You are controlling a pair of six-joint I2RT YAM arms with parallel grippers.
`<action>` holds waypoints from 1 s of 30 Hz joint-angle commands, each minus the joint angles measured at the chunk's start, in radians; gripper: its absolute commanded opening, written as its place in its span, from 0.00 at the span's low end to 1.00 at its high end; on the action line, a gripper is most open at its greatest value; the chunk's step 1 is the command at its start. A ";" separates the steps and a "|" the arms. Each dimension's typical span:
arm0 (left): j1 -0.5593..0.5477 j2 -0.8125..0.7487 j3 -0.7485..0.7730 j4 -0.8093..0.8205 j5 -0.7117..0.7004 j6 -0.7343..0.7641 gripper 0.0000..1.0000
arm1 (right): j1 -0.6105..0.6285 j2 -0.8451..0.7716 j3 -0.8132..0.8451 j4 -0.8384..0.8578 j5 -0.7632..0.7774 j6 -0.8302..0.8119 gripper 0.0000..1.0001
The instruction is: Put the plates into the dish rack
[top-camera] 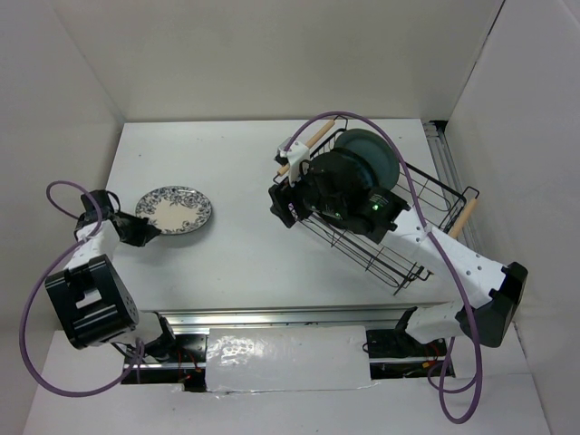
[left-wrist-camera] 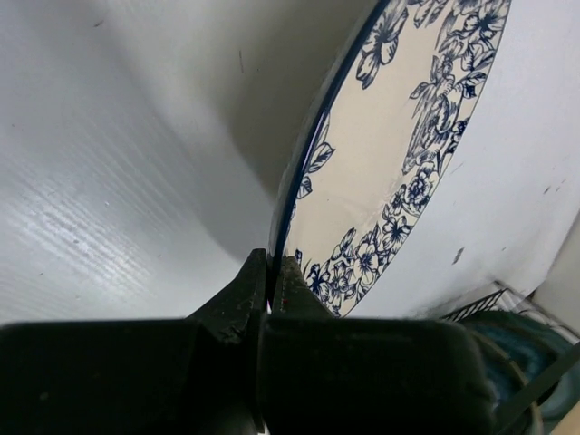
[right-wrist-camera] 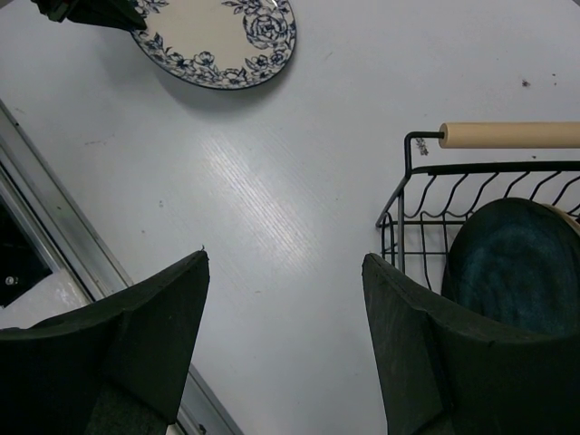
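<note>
The white plate with blue floral pattern (top-camera: pixel 174 209) is held just above the table at the left; it also shows in the left wrist view (left-wrist-camera: pixel 390 154) and the right wrist view (right-wrist-camera: pixel 222 36). My left gripper (top-camera: pixel 145 234) is shut on its near rim (left-wrist-camera: pixel 272 267); the plate looks tilted, with a shadow under it. The black wire dish rack (top-camera: pixel 426 195) stands at the right, with a grey-teal plate (top-camera: pixel 370 154) upright in it. My right gripper (top-camera: pixel 286 198) hangs open and empty (right-wrist-camera: pixel 283 258) over the table beside the rack's left end (right-wrist-camera: pixel 408 213). My right arm hides any other plates.
The rack's wooden handles show at its far left (top-camera: pixel 304 145) and near right (top-camera: pixel 462 217). A dark teal plate (right-wrist-camera: pixel 517 272) fills the rack's end in the right wrist view. The table's metal front edge (right-wrist-camera: pixel 54 227) runs well clear of my right gripper.
</note>
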 commanded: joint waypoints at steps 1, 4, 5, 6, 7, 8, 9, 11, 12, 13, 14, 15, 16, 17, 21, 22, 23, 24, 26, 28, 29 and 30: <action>0.000 -0.059 0.100 -0.034 0.080 0.131 0.00 | 0.017 -0.002 0.047 -0.002 0.017 0.013 0.75; 0.000 -0.093 0.136 -0.059 0.131 0.202 0.00 | 0.023 0.006 0.058 0.004 0.006 0.019 0.75; 0.000 -0.103 0.145 -0.068 0.157 0.220 0.00 | 0.031 0.014 0.079 -0.008 0.036 0.022 0.76; 0.000 -0.106 0.168 -0.091 0.166 0.245 0.00 | 0.038 0.026 0.093 -0.018 0.066 0.022 0.77; 0.000 -0.109 0.178 -0.102 0.177 0.258 0.00 | 0.052 0.055 0.110 -0.044 0.092 0.022 0.78; 0.000 -0.116 0.189 -0.113 0.197 0.271 0.00 | 0.060 0.072 0.148 -0.055 0.112 0.022 0.79; 0.000 -0.120 0.206 -0.131 0.209 0.282 0.00 | 0.068 0.089 0.167 -0.062 0.153 0.022 0.83; 0.000 -0.132 0.215 -0.137 0.247 0.312 0.00 | 0.091 0.141 0.234 -0.088 0.208 0.010 1.00; 0.000 -0.136 0.234 -0.145 0.284 0.321 0.00 | 0.103 0.156 0.257 -0.097 0.283 -0.002 1.00; 0.000 -0.140 0.241 -0.160 0.302 0.344 0.00 | 0.118 0.178 0.288 -0.110 0.325 -0.013 1.00; 0.000 -0.143 0.254 -0.171 0.324 0.354 0.00 | 0.138 0.220 0.348 -0.122 0.366 -0.030 1.00; 0.000 -0.146 0.280 -0.186 0.356 0.369 0.00 | 0.144 0.247 0.377 -0.124 0.418 -0.033 1.00; 0.000 -0.152 0.292 -0.205 0.372 0.375 0.00 | 0.144 0.268 0.430 -0.122 0.414 -0.041 1.00; 0.000 -0.155 0.321 -0.217 0.390 0.383 0.00 | 0.132 0.311 0.451 -0.115 0.400 -0.044 1.00; 0.003 -0.186 0.389 -0.258 0.502 0.412 0.00 | 0.068 0.420 0.596 -0.131 0.220 -0.018 0.97; 0.000 -0.194 0.399 -0.271 0.517 0.420 0.00 | 0.054 0.445 0.680 -0.165 0.139 0.011 0.96; 0.000 -0.197 0.421 -0.278 0.534 0.426 0.00 | 0.027 0.495 0.725 -0.180 0.101 0.022 0.96; 0.000 -0.200 0.430 -0.281 0.560 0.426 0.00 | 0.007 0.515 0.762 -0.193 0.068 0.058 0.97; 0.002 -0.214 0.444 -0.288 0.618 0.427 0.00 | -0.024 0.550 0.842 -0.214 -0.067 0.109 0.99; 0.003 -0.226 0.449 -0.286 0.684 0.427 0.00 | -0.079 0.572 0.847 -0.184 -0.231 0.167 0.97; 0.000 -0.234 0.444 -0.277 0.706 0.424 0.00 | -0.118 0.577 0.836 -0.146 -0.289 0.207 0.95; 0.002 -0.234 0.447 -0.275 0.723 0.424 0.00 | -0.135 0.581 0.819 -0.125 -0.352 0.230 0.90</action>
